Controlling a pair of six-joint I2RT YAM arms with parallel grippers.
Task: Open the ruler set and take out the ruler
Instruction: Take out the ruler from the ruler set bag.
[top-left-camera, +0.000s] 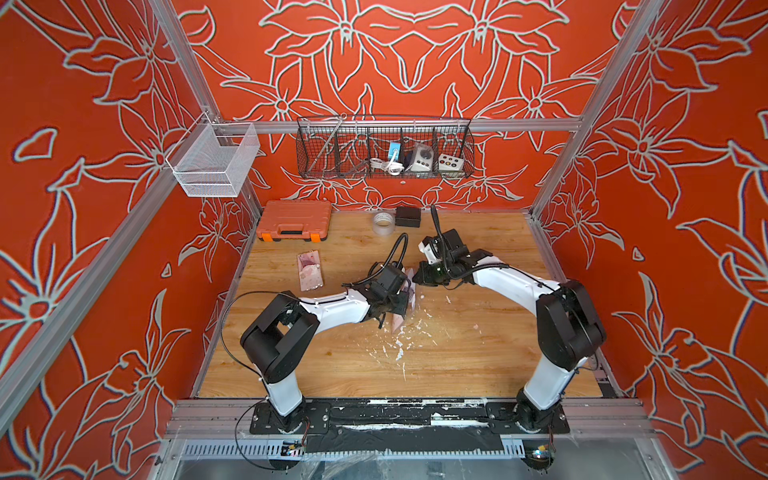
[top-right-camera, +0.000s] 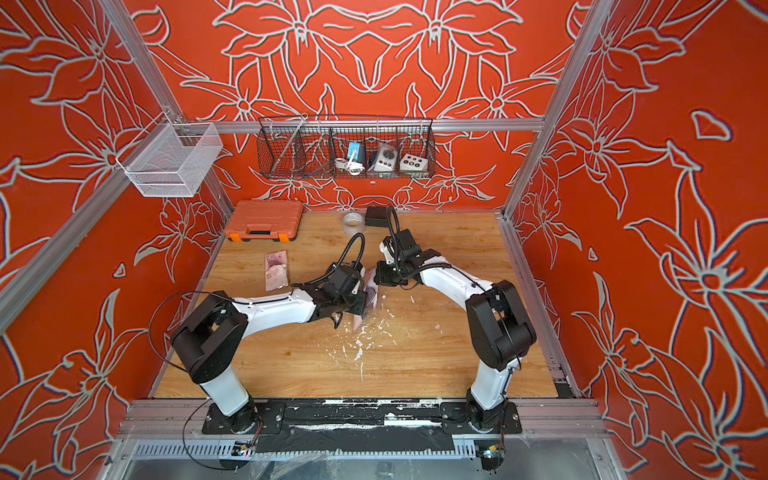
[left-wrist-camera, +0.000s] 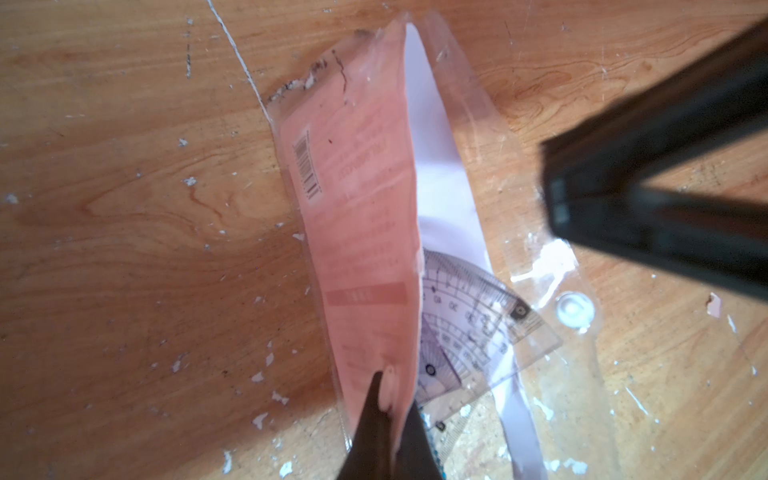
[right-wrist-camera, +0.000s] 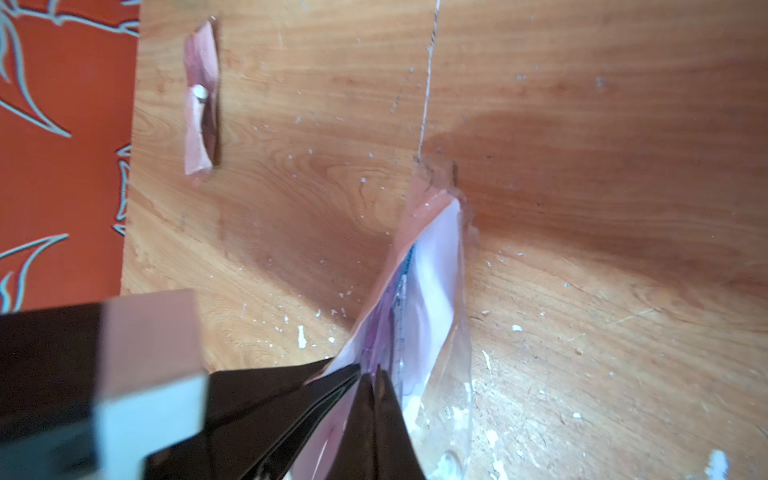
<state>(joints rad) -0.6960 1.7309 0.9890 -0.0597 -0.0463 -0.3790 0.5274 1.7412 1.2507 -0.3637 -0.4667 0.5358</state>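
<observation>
Ruler set pouch (left-wrist-camera: 361, 232), pink card in clear film: centre of wooden table (top-left-camera: 478, 353), tilted on edge between both arms, mouth parted. Left gripper (left-wrist-camera: 388, 386): jaws closed on the pink card side. Right gripper (right-wrist-camera: 376, 374): jaws closed on nothing. Transparent protractor (left-wrist-camera: 461, 316): showing inside the mouth. Second pouch (top-left-camera: 310, 270): far left, lying flat.

Left arm (top-left-camera: 332, 305) bent low, reaching in from lower left of frame, right arm (top-left-camera: 511, 278) arched in from lower right, wrists meeting mid-frame, left gripper (left-wrist-camera: 384, 388) pinched closed on ruler set (left-wrist-camera: 361, 208), right gripper (right-wrist-camera: 374, 376) closed but empty.
</observation>
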